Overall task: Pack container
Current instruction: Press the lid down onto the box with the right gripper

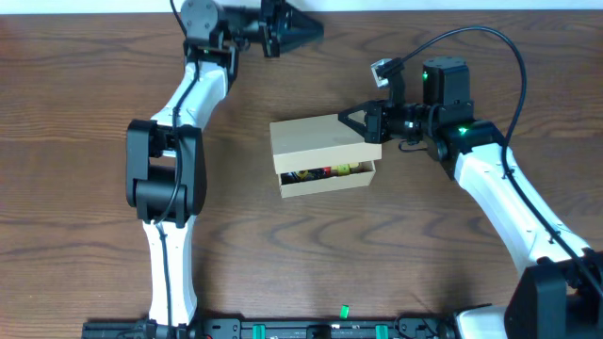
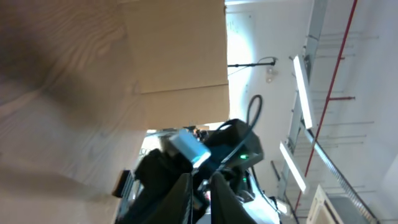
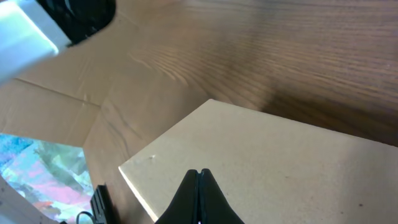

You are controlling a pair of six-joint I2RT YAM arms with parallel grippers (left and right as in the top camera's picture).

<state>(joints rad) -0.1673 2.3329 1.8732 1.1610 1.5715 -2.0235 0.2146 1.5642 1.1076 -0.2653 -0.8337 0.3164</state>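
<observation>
The container (image 1: 320, 141), a tan cardboard box, lies mid-table with its flap lid lowered but not fully down. Small colourful items (image 1: 327, 171) show through the gap along its front. My right gripper (image 1: 366, 123) is shut, its tip hovering above the lid's right edge. In the right wrist view the closed right gripper (image 3: 199, 172) sits over the flat tan lid (image 3: 280, 162). My left gripper (image 1: 306, 30) hovers at the table's far edge, well away from the box. In the left wrist view the left gripper (image 2: 200, 177) has its fingers slightly parted with nothing between them.
The brown wooden table (image 1: 85, 141) surrounds the box. The left arm (image 1: 165, 169) stretches up the left side and the right arm (image 1: 509, 198) comes in from the lower right. The left wrist view looks across at the right arm (image 2: 211, 152).
</observation>
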